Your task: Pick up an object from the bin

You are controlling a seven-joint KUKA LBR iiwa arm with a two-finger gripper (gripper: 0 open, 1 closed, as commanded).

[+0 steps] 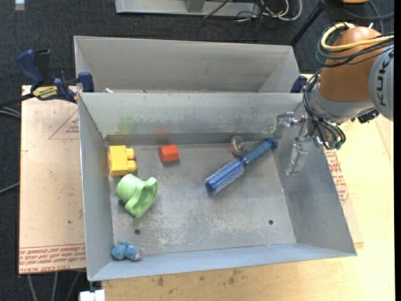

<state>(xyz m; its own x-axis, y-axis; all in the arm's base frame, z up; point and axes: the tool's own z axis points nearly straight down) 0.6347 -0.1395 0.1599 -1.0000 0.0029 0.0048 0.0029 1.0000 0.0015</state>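
My gripper (291,144) hangs over the bin's right wall, open, with nothing between its fingers. Nearest to it is a blue hairbrush (235,168), lying slantwise on the bin floor with its handle end toward the gripper, a short way to the gripper's left. A small round brownish thing (239,145) rests by the back wall just above the brush's handle. The gripper touches neither of them.
Further left lie a small orange-red block (168,153), a yellow toy brick (121,160) and a light green cup-shaped thing (136,194) on its side. A small blue thing (125,251) sits in the front left corner. The arm comes in from the right.
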